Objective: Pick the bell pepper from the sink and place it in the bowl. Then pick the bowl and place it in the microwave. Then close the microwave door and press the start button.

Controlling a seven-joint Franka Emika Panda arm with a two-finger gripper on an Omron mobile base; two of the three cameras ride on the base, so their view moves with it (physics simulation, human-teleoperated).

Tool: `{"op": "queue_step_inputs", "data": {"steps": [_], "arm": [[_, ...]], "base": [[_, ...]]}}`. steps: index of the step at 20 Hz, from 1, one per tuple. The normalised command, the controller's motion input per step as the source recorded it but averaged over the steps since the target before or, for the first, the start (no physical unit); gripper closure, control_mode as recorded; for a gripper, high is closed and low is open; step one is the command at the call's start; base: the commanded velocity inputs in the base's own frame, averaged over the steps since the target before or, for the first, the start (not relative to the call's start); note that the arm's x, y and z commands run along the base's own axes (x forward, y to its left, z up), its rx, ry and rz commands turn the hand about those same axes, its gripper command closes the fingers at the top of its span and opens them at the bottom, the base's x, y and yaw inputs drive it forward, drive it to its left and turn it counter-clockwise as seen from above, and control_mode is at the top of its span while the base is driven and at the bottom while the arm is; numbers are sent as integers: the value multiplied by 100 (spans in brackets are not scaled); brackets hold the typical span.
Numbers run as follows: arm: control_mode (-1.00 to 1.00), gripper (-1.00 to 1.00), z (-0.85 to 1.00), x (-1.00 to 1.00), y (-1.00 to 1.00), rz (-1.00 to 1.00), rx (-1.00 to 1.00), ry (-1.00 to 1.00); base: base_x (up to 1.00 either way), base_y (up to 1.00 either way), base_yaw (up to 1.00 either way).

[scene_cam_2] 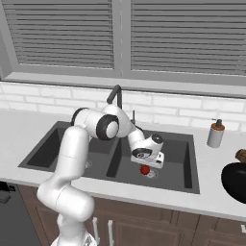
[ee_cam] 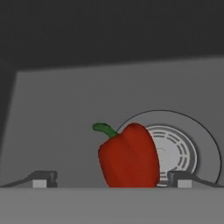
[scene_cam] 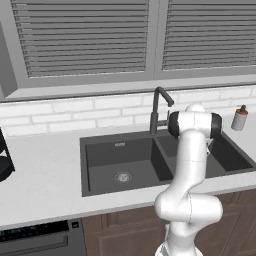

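The bell pepper's lower edge is hidden at the bottom of the hand view, so you can't see how it sits on the sink [scene_cam_2: 187, 158] floor. It lies partly over the round drain [ee_cam: 183, 151], green stem pointing away from it. From the right base view the pepper is just a red dot under the claw [scene_cam_2: 146, 165], and the white hand hides little of it. Claw is wide open, one fingertip [ee_cam: 43, 178] on each side of the pepper, not touching. From the left base view the arm blocks the middle of that basin. A black bowl [scene_cam_2: 235, 181] sits cropped at the frame edge, beyond the sink on the pale bench [scene_cam_2: 14, 129]. Soap dispenser [scene_cam_2: 215, 133] stands to the right of the sink, white brick wall [scene_cam_2: 57, 98] and shuttered window [scene_cam_2: 182, 36] above.
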Motion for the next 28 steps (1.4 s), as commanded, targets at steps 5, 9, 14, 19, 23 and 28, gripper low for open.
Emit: {"op": "queue_step_inputs", "data": {"steps": [5, 9, 14, 19, 23, 28], "arm": [[-100, -100, -10, 3, 0, 0, 0, 0], [-100, -100, -9, 0, 2, 0, 0, 0], [-100, -100, -14, 3, 0, 0, 0, 0], [-100, -100, -15, 1, 0, 0, 0, 0], [-100, -100, -21, 1, 0, 0, 0, 0], [-100, -100, -26, 0, 1, 0, 0, 0]], "base": [[0, 0, 0], [0, 0, 0], [0, 0, 0], [0, 0, 0], [0, 0, 0], [0, 0, 0]]}}
